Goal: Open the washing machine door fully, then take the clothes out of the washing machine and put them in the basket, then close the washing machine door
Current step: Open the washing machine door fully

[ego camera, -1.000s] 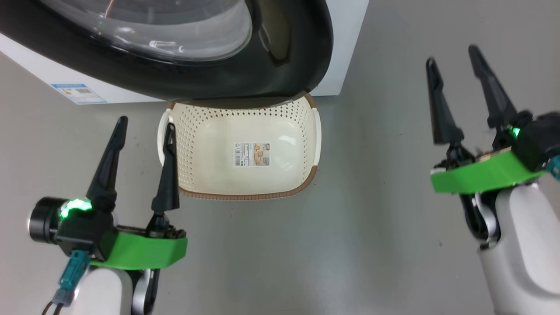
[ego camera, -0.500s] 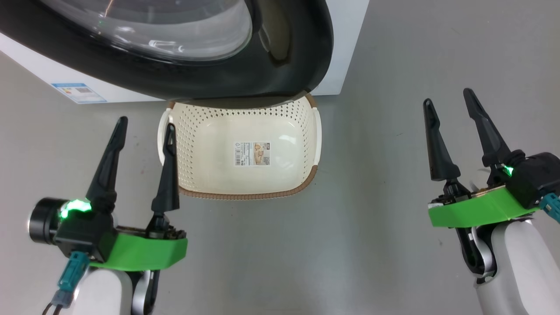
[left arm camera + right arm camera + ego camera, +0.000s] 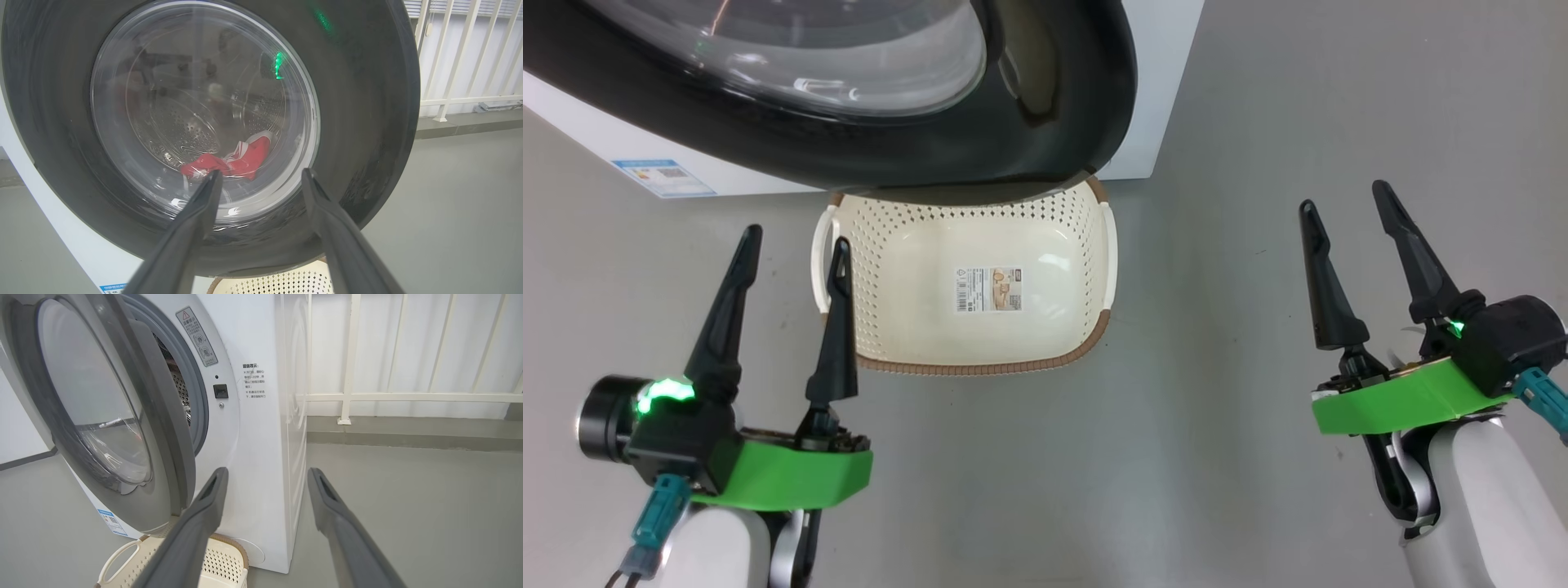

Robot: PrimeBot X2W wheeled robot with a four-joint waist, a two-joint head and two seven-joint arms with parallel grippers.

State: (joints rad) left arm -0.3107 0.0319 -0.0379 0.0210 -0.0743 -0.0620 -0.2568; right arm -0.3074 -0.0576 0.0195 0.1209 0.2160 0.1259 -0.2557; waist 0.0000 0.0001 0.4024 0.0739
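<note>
Grey floor [image 3: 1217, 122], basket [image 3: 1094, 245] and washing machine [image 3: 261, 457] standing on it

Bright, even lt; glare on door [image 3: 833, 80].

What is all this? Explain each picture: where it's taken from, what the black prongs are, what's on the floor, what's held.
This is a wheeled robot with two arms. The top-down picture comes from its head: the left gripper and right gripper, each two black prongs, are open and hold nothing. The other two pictures come from wrist cameras looking along those prongs. On the grey floor stands a white washing machine, its door partly open. An empty basket sits below the door. Red clothes lie inside the machine, visible through the door.
</note>
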